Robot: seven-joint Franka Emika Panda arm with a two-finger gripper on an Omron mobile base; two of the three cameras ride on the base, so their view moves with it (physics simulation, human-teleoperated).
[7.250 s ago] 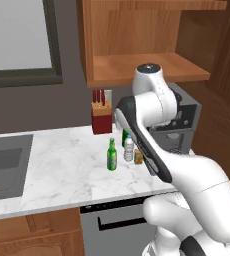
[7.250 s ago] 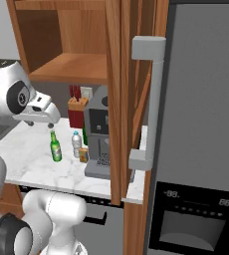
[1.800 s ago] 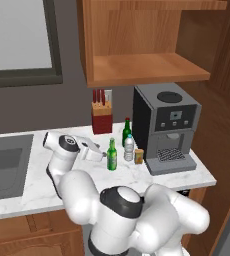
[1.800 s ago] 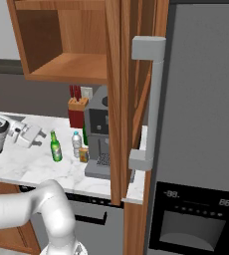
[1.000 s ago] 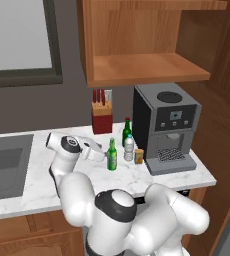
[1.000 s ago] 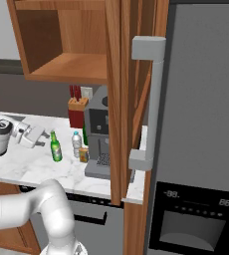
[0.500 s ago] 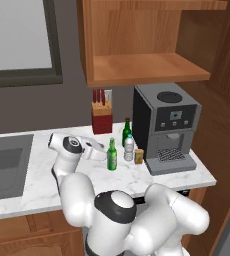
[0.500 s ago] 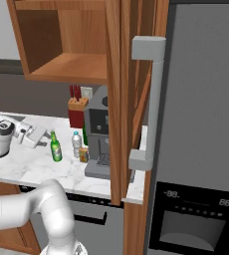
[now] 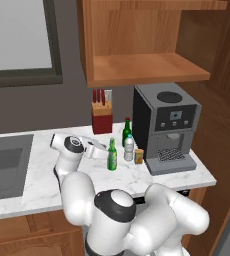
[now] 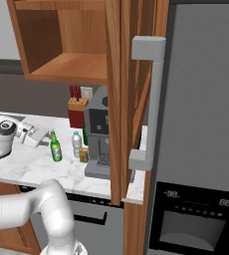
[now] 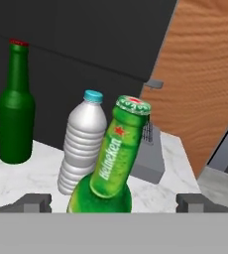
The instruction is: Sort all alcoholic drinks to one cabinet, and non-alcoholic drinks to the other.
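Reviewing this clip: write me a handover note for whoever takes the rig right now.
Gripper: open, low over the counter, its fingertips just short of the bright green beer bottle, not gripping.
Darker green bottle and water bottle: upright on the marble counter beside the coffee machine.
Done: nothing sorted; the wide wall cabinet holds no drinks.
Left: close on the bright bottle, shelve it, then the other two.

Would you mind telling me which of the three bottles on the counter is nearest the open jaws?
The bright green beer bottle with the pale label, which stands just ahead of the fingertips. The water bottle and the darker green bottle stand farther back.
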